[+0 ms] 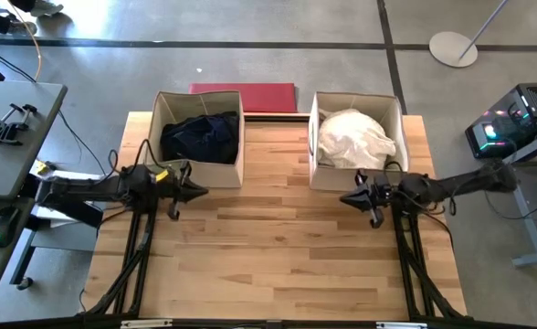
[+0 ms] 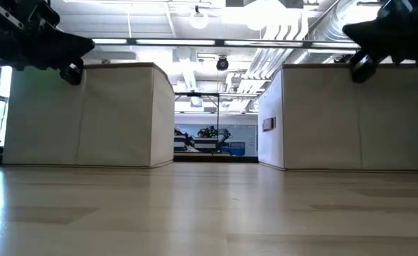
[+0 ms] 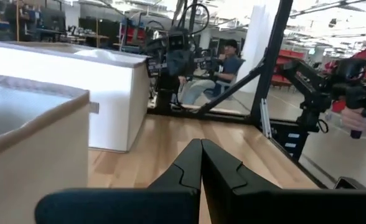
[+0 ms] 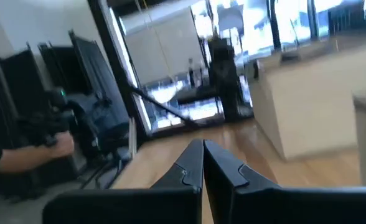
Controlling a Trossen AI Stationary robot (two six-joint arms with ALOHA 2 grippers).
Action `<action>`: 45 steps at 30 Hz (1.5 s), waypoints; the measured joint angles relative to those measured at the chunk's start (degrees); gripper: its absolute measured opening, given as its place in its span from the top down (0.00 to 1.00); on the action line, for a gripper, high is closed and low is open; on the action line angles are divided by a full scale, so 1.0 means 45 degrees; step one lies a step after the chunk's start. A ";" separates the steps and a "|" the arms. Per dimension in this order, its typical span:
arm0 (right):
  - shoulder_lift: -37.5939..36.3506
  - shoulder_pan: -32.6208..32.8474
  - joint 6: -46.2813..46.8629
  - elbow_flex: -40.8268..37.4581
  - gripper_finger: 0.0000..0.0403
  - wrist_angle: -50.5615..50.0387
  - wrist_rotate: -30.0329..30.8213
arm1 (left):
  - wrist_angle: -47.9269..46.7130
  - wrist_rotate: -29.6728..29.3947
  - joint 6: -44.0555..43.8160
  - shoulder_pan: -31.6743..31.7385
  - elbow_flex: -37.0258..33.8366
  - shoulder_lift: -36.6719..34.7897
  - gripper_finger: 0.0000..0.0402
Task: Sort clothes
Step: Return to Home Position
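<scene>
Dark navy and black clothes (image 1: 200, 137) lie piled in the left cardboard box (image 1: 168, 102). White clothes (image 1: 355, 139) lie piled in the right cardboard box (image 1: 316, 108). My left gripper (image 1: 203, 191) is shut and empty, hovering above the table just in front of the left box; its closed fingers show in the left wrist view (image 3: 201, 163). My right gripper (image 1: 345, 196) is shut and empty, hovering just in front of the right box, fingers closed in the right wrist view (image 4: 203, 160). Both point toward the table's middle.
A flat dark-red rectangle (image 1: 250, 96) lies behind the boxes at the table's far edge. In the low view the two boxes (image 2: 88, 114) (image 2: 351, 117) stand on the wooden tabletop (image 1: 278, 256). A seated person (image 3: 223, 68) shows beyond the table.
</scene>
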 joint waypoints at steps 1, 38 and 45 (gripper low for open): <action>-0.0089 -0.0530 0.0141 0.0000 1.00 -0.0379 -0.0574 | -0.0062 0.0301 0.0002 0.0334 0.0000 -0.0016 1.00; -0.4794 -0.3283 -0.1047 0.0669 1.00 -0.7568 -0.2719 | -0.2429 0.2206 0.1046 0.3516 0.0019 -0.1091 1.00; -0.4594 -0.3278 -0.0998 0.0379 1.00 -0.7653 -0.1466 | -0.2408 0.2290 0.1633 0.3475 0.0019 -0.0482 1.00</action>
